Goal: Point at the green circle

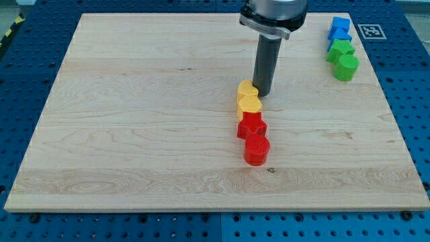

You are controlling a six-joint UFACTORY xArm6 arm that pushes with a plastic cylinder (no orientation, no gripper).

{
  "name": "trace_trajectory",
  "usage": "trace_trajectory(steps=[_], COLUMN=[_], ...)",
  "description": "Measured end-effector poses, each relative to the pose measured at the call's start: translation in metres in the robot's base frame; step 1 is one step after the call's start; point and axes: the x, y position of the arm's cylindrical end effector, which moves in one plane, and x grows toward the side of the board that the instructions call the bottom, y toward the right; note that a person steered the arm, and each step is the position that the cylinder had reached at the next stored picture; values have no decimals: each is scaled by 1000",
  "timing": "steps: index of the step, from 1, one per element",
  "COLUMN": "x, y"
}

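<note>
The green circle (347,68) sits near the board's right edge at the view's top right, just below a green star (340,50). My tip (263,92) rests on the board at the centre, touching or almost touching the right side of a yellow heart (246,89). The tip is far to the left of the green circle and a little lower in the view.
Below the yellow heart run a second yellow block (249,104), a red star (251,126) and a red cylinder (256,150) in a line. Two blue blocks (340,29) sit above the green star. The wooden board (134,121) lies on a blue perforated table.
</note>
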Motion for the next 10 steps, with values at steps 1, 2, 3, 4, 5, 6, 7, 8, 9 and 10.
trace_trajectory(steps=[1, 2, 3, 4, 5, 6, 7, 8, 9, 10], x=[1, 7, 8, 29, 54, 60, 60, 60, 60, 68], y=[12, 32, 37, 52, 68, 72, 72, 94, 134, 164])
